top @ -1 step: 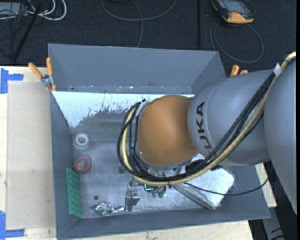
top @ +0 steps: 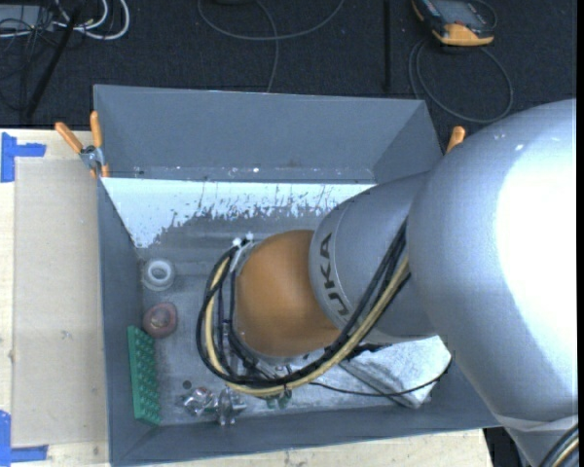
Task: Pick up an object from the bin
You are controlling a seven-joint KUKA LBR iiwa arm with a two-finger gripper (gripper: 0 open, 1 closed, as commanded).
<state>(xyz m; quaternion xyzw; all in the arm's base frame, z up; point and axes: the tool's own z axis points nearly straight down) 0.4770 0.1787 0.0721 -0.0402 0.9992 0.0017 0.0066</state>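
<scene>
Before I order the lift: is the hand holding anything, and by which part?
Cannot be told: the arm's orange cover and cables lie over the middle of the bin. The green strip, brown disc and clear ring lie free along the left wall.

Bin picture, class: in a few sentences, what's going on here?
A KUKA arm reaches into the grey bin from the right, its orange-covered wrist low over the floor's front middle. What lies beneath it is hidden. On the view's left lie a clear ring, a reddish-brown disc, a green studded plate and small metal bits; white crumpled material lies to the right.
</scene>
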